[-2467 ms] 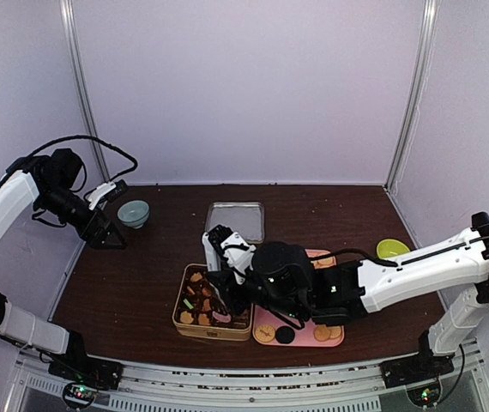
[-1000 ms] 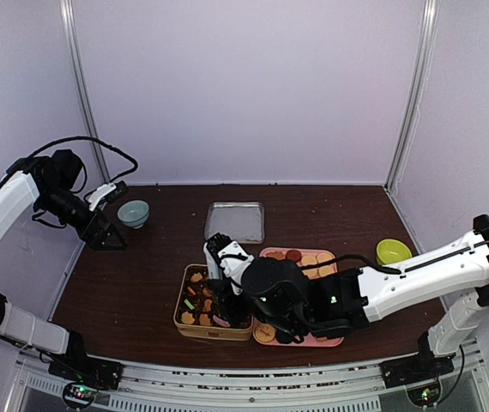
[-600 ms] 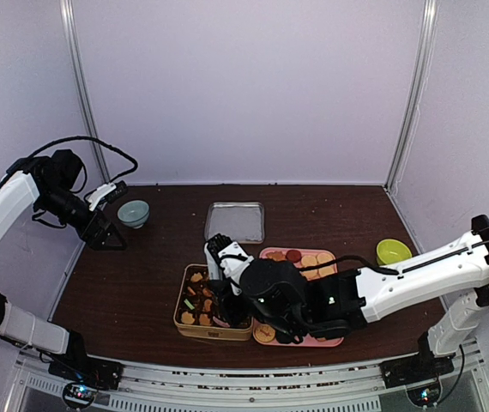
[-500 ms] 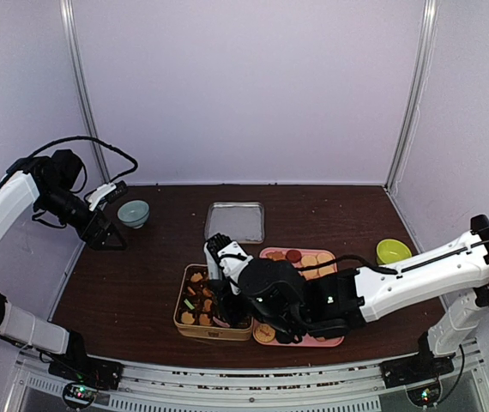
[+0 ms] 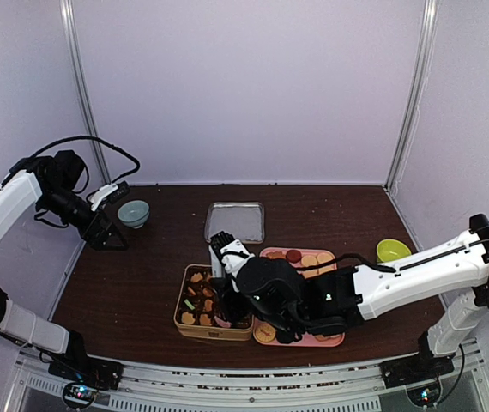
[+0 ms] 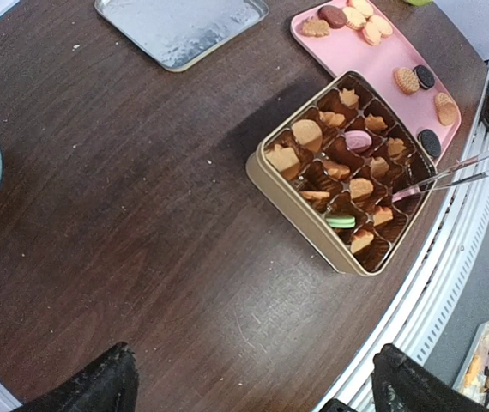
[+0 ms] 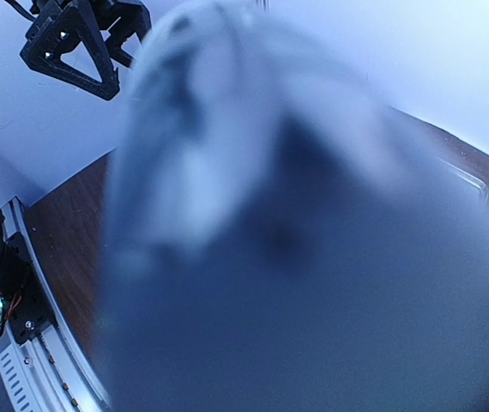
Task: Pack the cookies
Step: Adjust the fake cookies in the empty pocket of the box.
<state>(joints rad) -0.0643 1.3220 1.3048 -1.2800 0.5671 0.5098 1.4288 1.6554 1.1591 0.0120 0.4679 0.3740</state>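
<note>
The right end effector (image 5: 225, 296) hangs low over a gold rectangular tin (image 6: 296, 210) with divided cups. From above it is largely lost among the arm's black parts, and a grey blur fills the right wrist view, so I cannot tell how its jaws stand. Slim metal tongs (image 6: 463, 166) slant into the tin from the side where that arm reaches in. Their two blades converge to a tip over a cup at the tin's edge, and their handle end runs out of the left wrist view (what holds them is not shown). The left end effector (image 5: 105, 233) is raised well off to the left near the wall, its fingers (image 6: 99, 390) spread wide apart, open.

The small cookies (image 6: 307, 133), mostly tan with one pink, one green and some dark ones, lie in two places. Most sit in the tin's cups. The others lie on a flat pink rectangular tray (image 6: 373, 64) just beside the tin, a cluster at its far end and a few nearer the tin. Beyond the tin, a shallow silver metal tray (image 6: 180, 26) lies on the dark brown wooden tabletop (image 6: 124, 215). A pale blue-green ribbed bowl (image 5: 133, 212) sits at the far left, close to the left end effector. A lime green bowl (image 5: 392, 250) sits well apart at the right.
</note>
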